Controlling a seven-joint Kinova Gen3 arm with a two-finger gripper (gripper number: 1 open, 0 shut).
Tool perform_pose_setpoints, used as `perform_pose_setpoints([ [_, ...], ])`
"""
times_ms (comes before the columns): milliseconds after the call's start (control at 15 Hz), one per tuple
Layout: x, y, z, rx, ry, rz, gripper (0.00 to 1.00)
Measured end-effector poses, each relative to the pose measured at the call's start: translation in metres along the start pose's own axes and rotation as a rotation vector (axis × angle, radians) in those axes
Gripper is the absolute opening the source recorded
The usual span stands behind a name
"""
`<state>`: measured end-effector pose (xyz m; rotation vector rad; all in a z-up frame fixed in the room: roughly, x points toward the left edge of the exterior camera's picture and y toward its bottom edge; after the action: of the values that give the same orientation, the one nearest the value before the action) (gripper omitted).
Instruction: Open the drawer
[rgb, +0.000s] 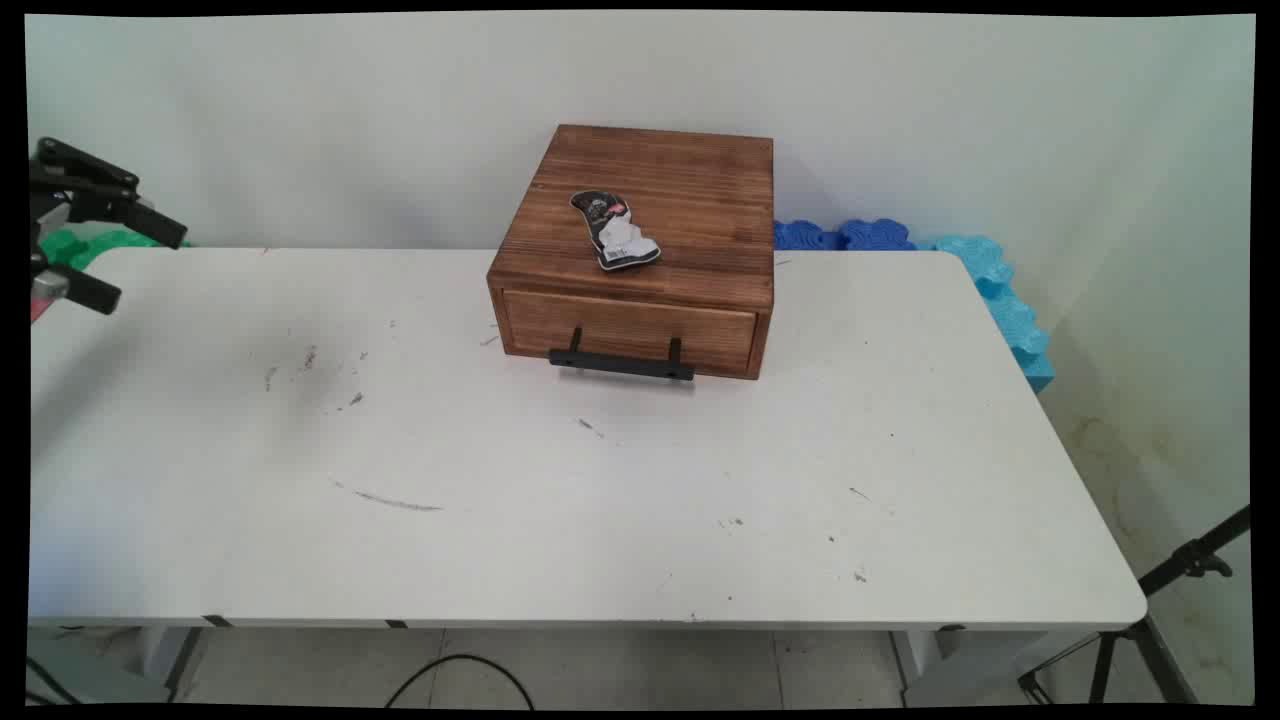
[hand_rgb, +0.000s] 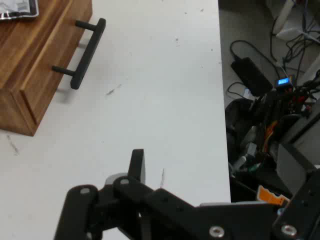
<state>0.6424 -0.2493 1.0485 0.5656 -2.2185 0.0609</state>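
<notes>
Peeking in at the left edge of the main view, the pincer (rgb: 100, 260) is mostly cut off, but its two black fingers (rgb: 150, 222) stand well apart with nothing between them, so it is released and empty, held above the tabletop's (rgb: 600, 500) left end. From the hand view only one fingertip shows clearly above the black linkage; the other is near the right edge, against the dark clutter.

Nearer me, the white tabletop is bare apart from scuffs and dark marks. Below its front edge a black cable (rgb: 460, 680) loops on the floor, and a black tripod (rgb: 1150, 620) is cut off at the lower right.

Farther back, toward the wall, sits a wooden drawer box (rgb: 640, 250), well apart from the pincer. Its drawer (rgb: 628, 330) is shut, with a black bar handle (rgb: 622, 364) across the front, so whatever is inside is hidden. On its lid lies a small black-and-white foil packet (rgb: 614, 232), crumpled, the print too small to read.

Behind the tabletop, blue foam pieces (rgb: 990, 280) line the right rear corner, and a green one (rgb: 90, 246) shows behind the pincer.
</notes>
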Motion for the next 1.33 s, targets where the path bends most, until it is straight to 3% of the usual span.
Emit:
perform_pose_setpoints([
  [267,0.010,-0.001,0.010,0.009,0.017,-0.021,1.00],
  [600,0.067,-0.008,0.066,0.030,0.020,0.002,1.00],
  [933,0.127,-0.021,0.150,0.062,-0.069,0.068,1.00],
  [1333,0.151,-0.035,0.240,0.091,-0.202,0.198,1.00],
])
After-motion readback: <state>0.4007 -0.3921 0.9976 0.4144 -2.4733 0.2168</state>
